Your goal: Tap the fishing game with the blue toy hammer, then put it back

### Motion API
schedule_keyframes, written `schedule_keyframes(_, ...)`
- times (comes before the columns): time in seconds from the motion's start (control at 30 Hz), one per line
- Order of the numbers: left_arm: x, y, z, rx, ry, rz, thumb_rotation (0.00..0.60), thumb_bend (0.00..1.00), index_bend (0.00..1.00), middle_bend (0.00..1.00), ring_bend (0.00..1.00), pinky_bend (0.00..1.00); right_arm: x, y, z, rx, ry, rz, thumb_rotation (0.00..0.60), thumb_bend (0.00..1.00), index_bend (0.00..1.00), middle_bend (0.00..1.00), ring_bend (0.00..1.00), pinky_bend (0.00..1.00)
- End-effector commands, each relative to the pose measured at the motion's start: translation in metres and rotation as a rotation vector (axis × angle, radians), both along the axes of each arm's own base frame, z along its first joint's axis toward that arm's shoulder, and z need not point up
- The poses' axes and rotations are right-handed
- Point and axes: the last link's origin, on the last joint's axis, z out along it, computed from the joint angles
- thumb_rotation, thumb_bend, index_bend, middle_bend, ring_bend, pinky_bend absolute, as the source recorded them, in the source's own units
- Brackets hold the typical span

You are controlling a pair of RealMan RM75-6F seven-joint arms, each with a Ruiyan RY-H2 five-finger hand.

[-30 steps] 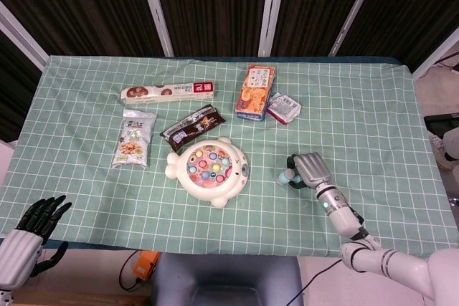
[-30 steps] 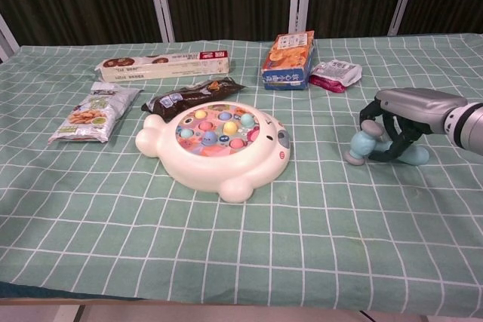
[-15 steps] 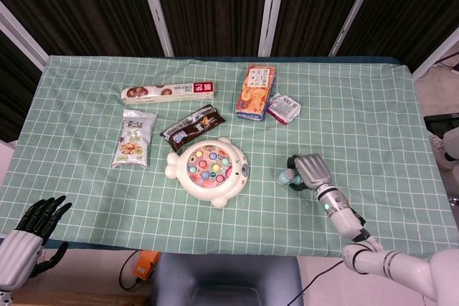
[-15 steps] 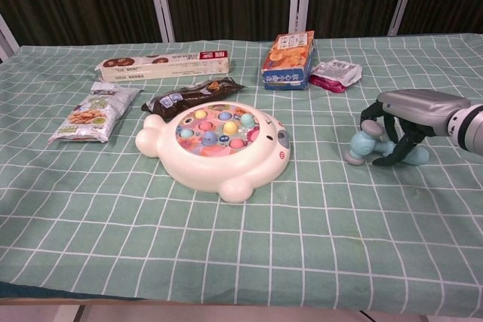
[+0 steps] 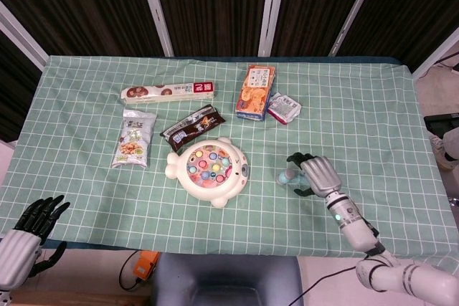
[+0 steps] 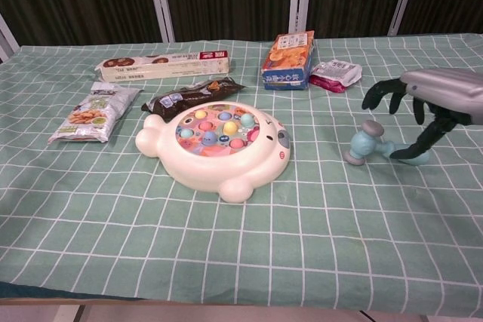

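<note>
The blue toy hammer lies on the green checked cloth, right of the white fish-shaped fishing game. Its head points toward the game, and in the head view the hammer peeks out left of my right hand. My right hand hovers over the handle with its fingers spread and lifted off the toy; the thumb tip sits by the handle's middle. The fishing game rests at the table's middle. My left hand hangs open off the front left corner, holding nothing.
Snacks lie behind the game: a long box, a nut bag, a dark wrapper, an orange box and a red-white packet. The table's front edge runs close below my left hand.
My right hand has let go of the hammer: its fingers, curled around the handle before, now spread and rise, drawing back to the right. The hammer stays on the cloth.
</note>
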Motion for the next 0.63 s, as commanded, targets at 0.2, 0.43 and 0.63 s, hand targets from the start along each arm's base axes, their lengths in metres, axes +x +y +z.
schedule_keyframes(0.2,0.0,0.001,-0.001,0.008,0.005,-0.002,0.6,0.39,0.0,0.03,0.03,0.09,-0.043,0.143,0.101,-0.182,0.111,-0.119,0.6,0.25,0.0,0.0,0.0,0.11)
schedule_keyframes(0.43,0.001,0.001,-0.005,0.023,0.028,0.012,0.6,0.39,0.0,0.03,0.03,0.09,-0.081,0.189,0.12,-0.402,0.104,-0.157,0.6,0.24,0.0,0.0,0.0,0.01)
schedule_keyframes(0.63,0.002,0.003,-0.009,0.028,0.043,0.02,0.6,0.39,0.0,0.03,0.03,0.09,-0.086,0.185,0.121,-0.381,0.098,-0.18,0.6,0.24,0.0,0.0,0.0,0.01)
